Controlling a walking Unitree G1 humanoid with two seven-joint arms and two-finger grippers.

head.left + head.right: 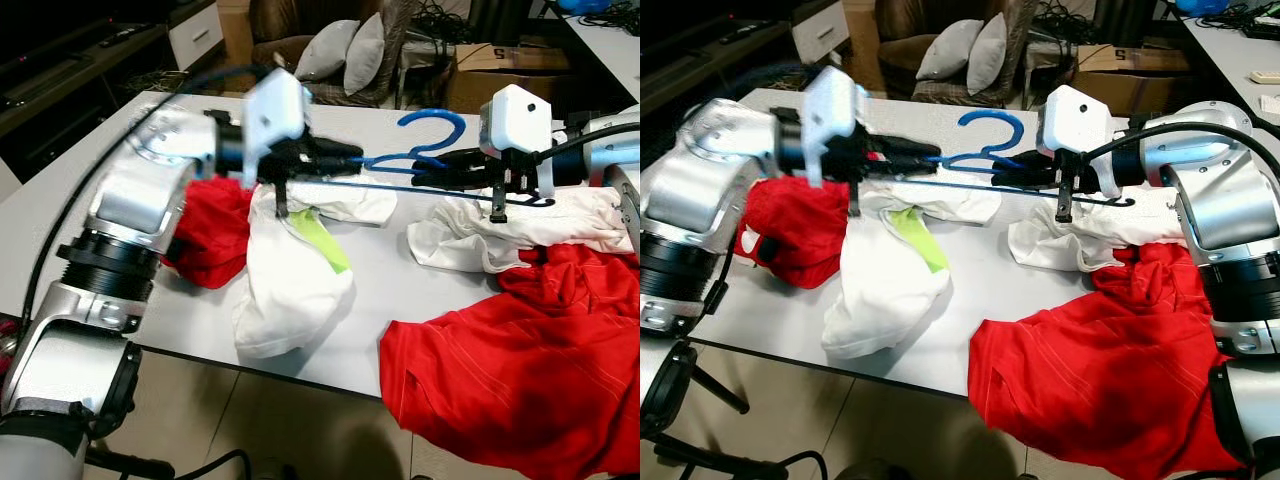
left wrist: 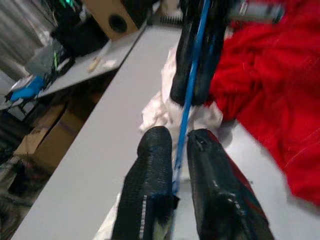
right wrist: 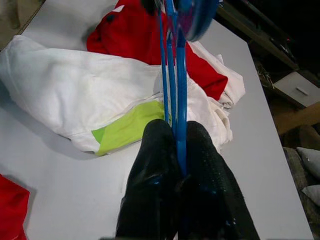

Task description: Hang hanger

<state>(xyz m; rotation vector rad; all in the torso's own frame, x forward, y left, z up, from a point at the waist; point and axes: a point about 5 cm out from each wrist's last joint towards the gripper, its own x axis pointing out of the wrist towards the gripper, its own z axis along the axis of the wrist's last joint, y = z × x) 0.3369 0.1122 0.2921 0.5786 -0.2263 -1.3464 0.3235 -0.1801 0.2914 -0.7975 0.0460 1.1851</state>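
Here the left hand point(image 1: 345, 158) and right hand point(image 1: 425, 172) each clamp one side of the blue hanger point(image 1: 420, 150), held level above the table point(image 1: 380, 270). The right wrist view reveals a white garment point(image 3: 75, 107) with a green patch.

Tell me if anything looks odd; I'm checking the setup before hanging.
The blue hanger carries no garment; left gripper and right gripper hold it on either side of the hook. Clothes lie in crumpled heaps, and a red shirt droops over the table edge.
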